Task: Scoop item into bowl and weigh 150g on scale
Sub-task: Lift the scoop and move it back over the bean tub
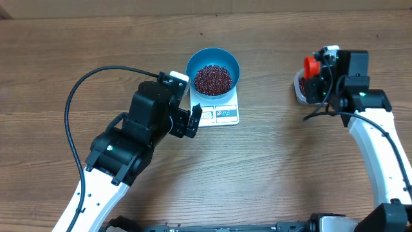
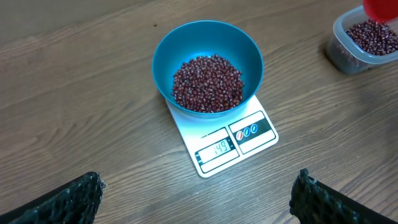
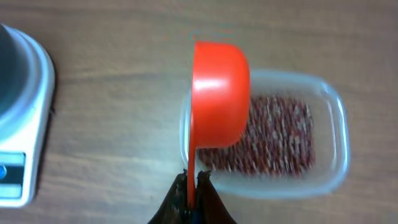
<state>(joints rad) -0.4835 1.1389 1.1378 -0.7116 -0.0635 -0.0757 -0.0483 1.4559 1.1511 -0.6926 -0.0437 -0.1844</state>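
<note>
The blue bowl point(image 1: 213, 59) stands on the white scale point(image 1: 222, 115) and holds a heap of dark red-brown beans point(image 1: 212, 78). In the left wrist view the bowl point(image 2: 208, 31) and its beans point(image 2: 207, 82) sit on the scale point(image 2: 249, 134), whose display seems to read 149. My left gripper point(image 2: 198, 186) is open and empty, just short of the scale's front edge. At the right, my right gripper point(image 3: 194, 177) is shut on the thin handle of a red scoop point(image 3: 219, 93). The scoop is tipped on its side over the clear tub point(image 3: 323, 155) of beans point(image 3: 280, 134).
The clear tub point(image 1: 300, 87) stands on the wooden table at the far right, apart from the scale. A black cable point(image 1: 96, 74) loops over the table left of the left arm. In the right wrist view the scale point(image 3: 25, 124) shows at the left edge.
</note>
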